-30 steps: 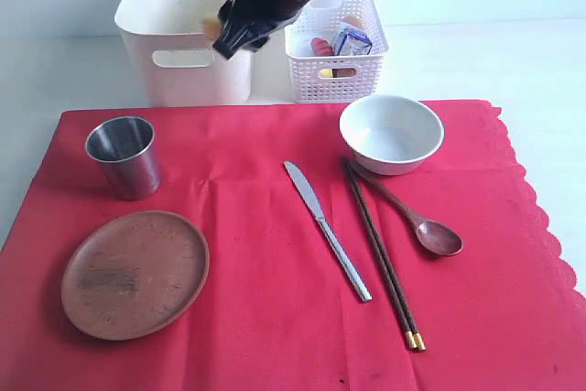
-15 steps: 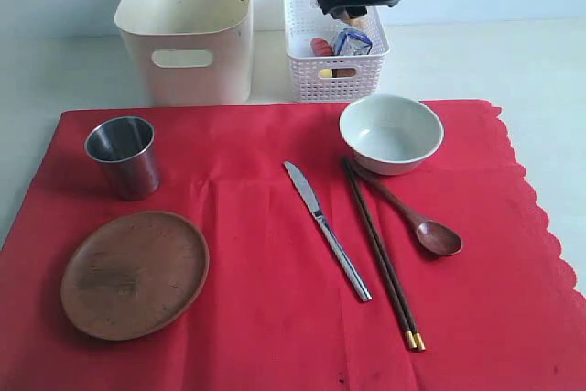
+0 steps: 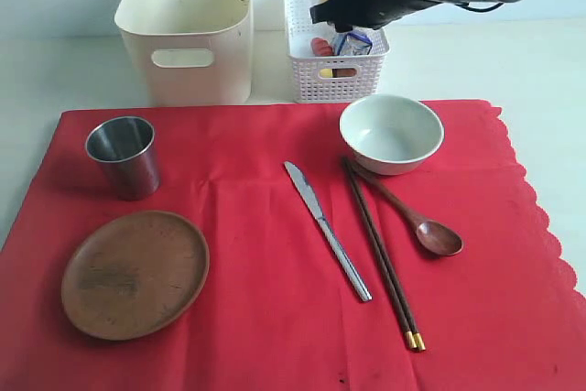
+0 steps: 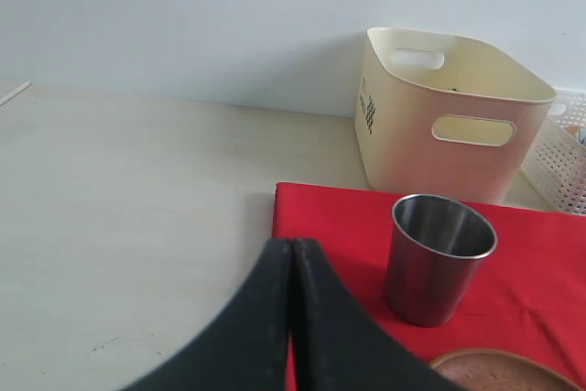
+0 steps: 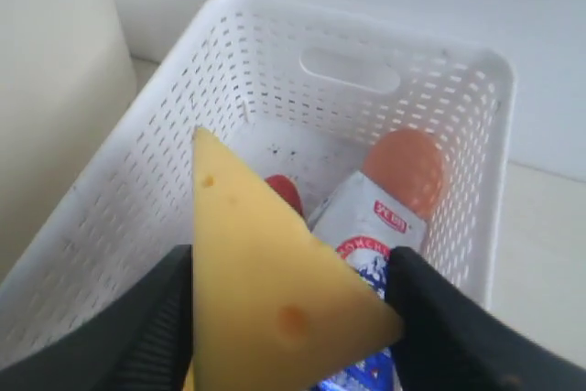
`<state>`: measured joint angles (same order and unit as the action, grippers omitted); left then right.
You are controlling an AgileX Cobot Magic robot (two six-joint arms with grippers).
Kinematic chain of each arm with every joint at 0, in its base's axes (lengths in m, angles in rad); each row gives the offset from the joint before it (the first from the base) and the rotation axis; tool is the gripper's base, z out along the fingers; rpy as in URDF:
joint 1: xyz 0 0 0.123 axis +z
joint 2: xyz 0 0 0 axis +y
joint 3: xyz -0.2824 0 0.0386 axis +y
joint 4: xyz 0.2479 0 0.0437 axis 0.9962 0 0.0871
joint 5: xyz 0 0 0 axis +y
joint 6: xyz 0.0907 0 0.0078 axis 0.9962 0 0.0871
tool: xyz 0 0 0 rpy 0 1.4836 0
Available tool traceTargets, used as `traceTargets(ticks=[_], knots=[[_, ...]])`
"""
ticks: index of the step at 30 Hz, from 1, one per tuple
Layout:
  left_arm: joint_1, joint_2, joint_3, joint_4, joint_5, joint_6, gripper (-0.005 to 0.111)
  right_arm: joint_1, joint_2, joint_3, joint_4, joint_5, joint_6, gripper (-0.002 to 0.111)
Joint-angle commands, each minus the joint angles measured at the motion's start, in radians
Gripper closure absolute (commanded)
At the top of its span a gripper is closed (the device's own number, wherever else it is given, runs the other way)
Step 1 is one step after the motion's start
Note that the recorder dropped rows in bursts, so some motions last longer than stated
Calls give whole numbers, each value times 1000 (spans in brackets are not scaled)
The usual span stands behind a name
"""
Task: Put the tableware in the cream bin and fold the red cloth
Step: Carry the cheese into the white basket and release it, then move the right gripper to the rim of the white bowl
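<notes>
Right gripper [image 5: 291, 313]: jaws set wide and clamped on a yellow cheese wedge [image 5: 265, 254], hanging over the white lattice basket [image 3: 334, 80].
Left gripper [image 4: 292, 249]: fingers pressed together, holding nothing, well above the edge of the red cloth [image 3: 265, 318].
Risk, release: directly beneath the wedge lie a milk packet [image 5: 366, 235] and two rounded food items. In my judgement a drop from this height could glance off the packet and tip over the basket wall.
Risk, grip: the fingers bear on the wedge's slanting sides, so it may twist or slip out early.
Risk, sorting: the cream bin [image 3: 229, 61] stands just beside the basket. A sideways drift toward the robot's left would put food into the wrong container.
Risk, later: all tableware sits on the cloth, and folding before clearing would upset it. The chopsticks [image 3: 380, 254] and knife [image 3: 327, 231] lie flat and look hard to pinch.
Bowl [image 3: 391, 133]: nearest piece to the right gripper, below it and just outside the basket.
Spoon [image 3: 417, 222]: beyond the bowl from the right gripper, touching the chopsticks.
Steel cup [image 4: 435, 263]: upright, near the left gripper, just ahead of its fingertips.
Wooden plate [image 3: 135, 272]: beside the cup, close to the left gripper.
Cream bin, from the left gripper: behind the cup, off the cloth, no tableware visible inside.
</notes>
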<state>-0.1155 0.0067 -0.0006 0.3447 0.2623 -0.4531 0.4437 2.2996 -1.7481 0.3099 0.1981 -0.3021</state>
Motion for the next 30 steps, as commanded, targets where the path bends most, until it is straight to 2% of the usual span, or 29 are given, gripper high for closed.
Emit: traceTargets(ticks=[1, 6, 8, 13, 16, 26, 27, 30], knots=[[1, -7, 1, 2, -6, 6, 105, 29, 22, -5, 6, -93, 15, 60], [1, -7, 1, 2, -6, 6, 105, 40, 28, -5, -1, -86, 13, 29], [1, -7, 1, 2, -6, 6, 105, 33, 15, -5, -3, -51, 13, 23], [1, -7, 1, 2, -6, 6, 105, 6, -57, -5, -38, 104, -11, 26], [1, -7, 1, 2, -6, 6, 105, -11, -125, -5, -72, 220, -4, 37], [1, -7, 1, 2, -6, 6, 105, -49, -364, 2, -107, 610, 137, 104], [1, -7, 1, 2, -6, 6, 105, -49, -386, 18, -107, 631, 143, 108], [1, -7, 1, 2, -6, 6, 105, -49, -473, 115, -90, 619, 149, 108]])
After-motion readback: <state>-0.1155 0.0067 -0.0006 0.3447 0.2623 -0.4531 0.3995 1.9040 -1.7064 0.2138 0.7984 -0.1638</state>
